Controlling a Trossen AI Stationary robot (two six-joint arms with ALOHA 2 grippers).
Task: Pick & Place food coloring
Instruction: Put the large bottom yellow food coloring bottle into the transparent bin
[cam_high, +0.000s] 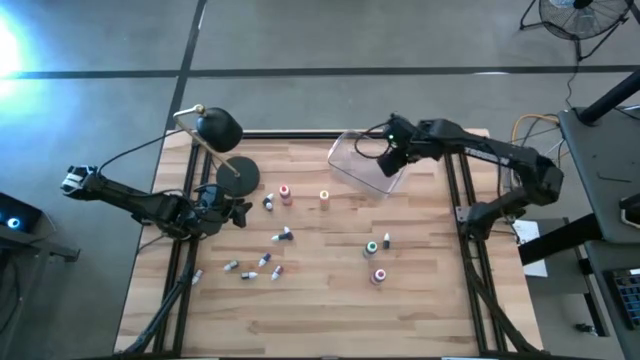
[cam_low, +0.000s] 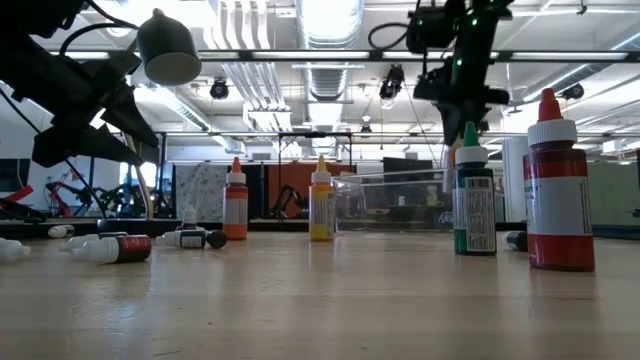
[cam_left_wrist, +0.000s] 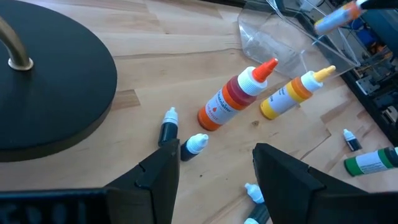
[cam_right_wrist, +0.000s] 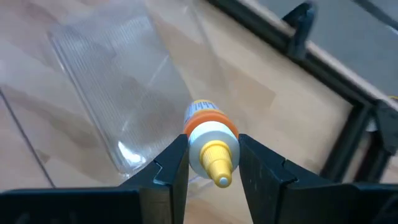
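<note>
My right gripper hangs over the clear plastic tub at the table's far right and is shut on a food coloring bottle with an orange body, white shoulder and yellow tip. Near the lamp base, my left gripper waits open with nothing between its fingers. A red bottle, a yellow one, a green one and a pink-red one stand upright on the table. Several tiny bottles lie on their sides at the near left. My right gripper pinches the bottle's white shoulder, just below the yellow tip, between its two fingers. The fingers come from above, slanting steeply down. The bottle is lifted clear above the tub, tip toward the wrist and body pointing down.
A black desk lamp stands at the far left on its round base, with its head farther back. Black frame rails run along the table's left and right sides. Bare wood lies along the near edge.
</note>
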